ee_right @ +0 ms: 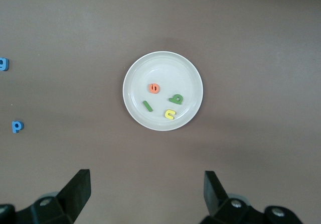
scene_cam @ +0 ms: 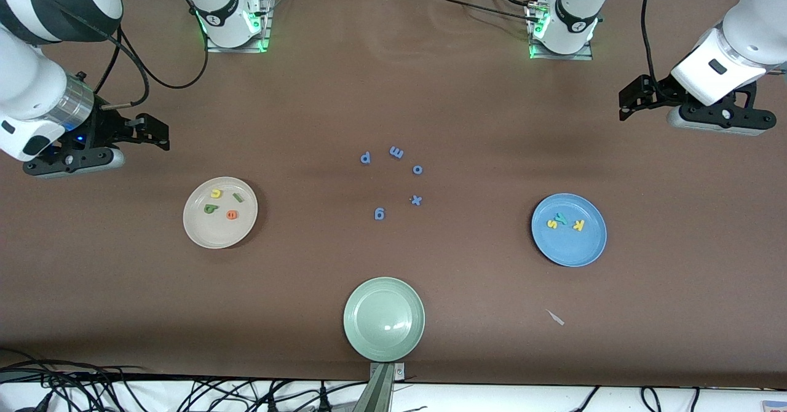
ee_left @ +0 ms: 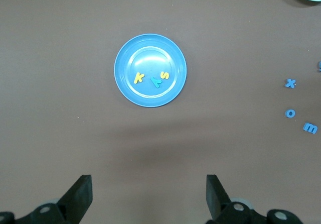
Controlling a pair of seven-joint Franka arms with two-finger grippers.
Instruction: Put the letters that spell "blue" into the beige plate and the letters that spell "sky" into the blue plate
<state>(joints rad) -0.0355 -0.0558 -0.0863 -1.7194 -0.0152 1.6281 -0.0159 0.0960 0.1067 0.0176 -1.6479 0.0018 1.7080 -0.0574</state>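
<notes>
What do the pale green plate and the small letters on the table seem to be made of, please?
The pale green plate: probably glazed ceramic or hard plastic, since its smooth surface shows bright highlights. The blue letters: likely foam, matte, flat-cut and uniformly coloured with no shine.

- The beige plate, round and shallow, sat flat on the tabletop below the right tool, whose fingers stood wide apart.
- In it lay the olive-green b, green l, yellow u and orange e, all apart.
- The blue plate lay flat below the left tool, likewise spread.
- It held the yellow s, teal y and yellow k, close together.
</notes>
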